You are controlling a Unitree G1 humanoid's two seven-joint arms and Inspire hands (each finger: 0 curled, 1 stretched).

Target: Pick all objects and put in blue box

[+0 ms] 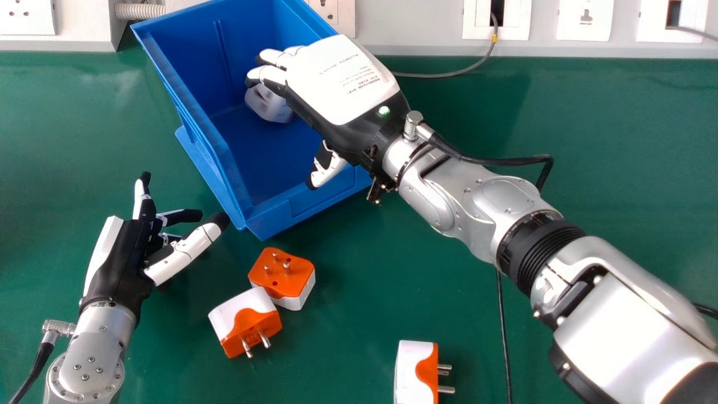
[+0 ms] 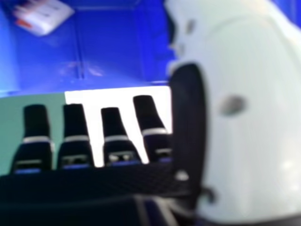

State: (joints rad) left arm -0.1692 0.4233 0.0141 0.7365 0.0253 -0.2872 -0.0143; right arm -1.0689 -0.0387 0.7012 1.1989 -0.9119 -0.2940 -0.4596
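Orange and white, the lone adapter [image 1: 408, 373] lies nearest you on the green table [image 1: 359, 292], out in front of the blue box [image 1: 305, 205] and towards its right, with its pins pointing right. You have 2 more closer in, just in front of the box's near corner: the tilted adapter [image 1: 244, 322] with pins towards you, touching or almost touching the pins-up adapter [image 1: 283, 278]. With those 2 so close together, you may well nudge 1 while grasping the other.

Your left hand [image 1: 120, 264] rests to the left of the box's near corner, fingers loose and holding nothing, probably parked there to leave the box mouth free for the other arm.

Your right hand [image 1: 336, 78] is over the box, half open, with fingers still bent but opening and nothing gripped, as a release inside the walls would need. Farther on, below its fingertips, you have the dropped adapter [image 1: 269, 104] inside the box; whether it lies settled, you cannot tell. Next, I'd judge, you clear the box rim and go for 1 of the 3 outside
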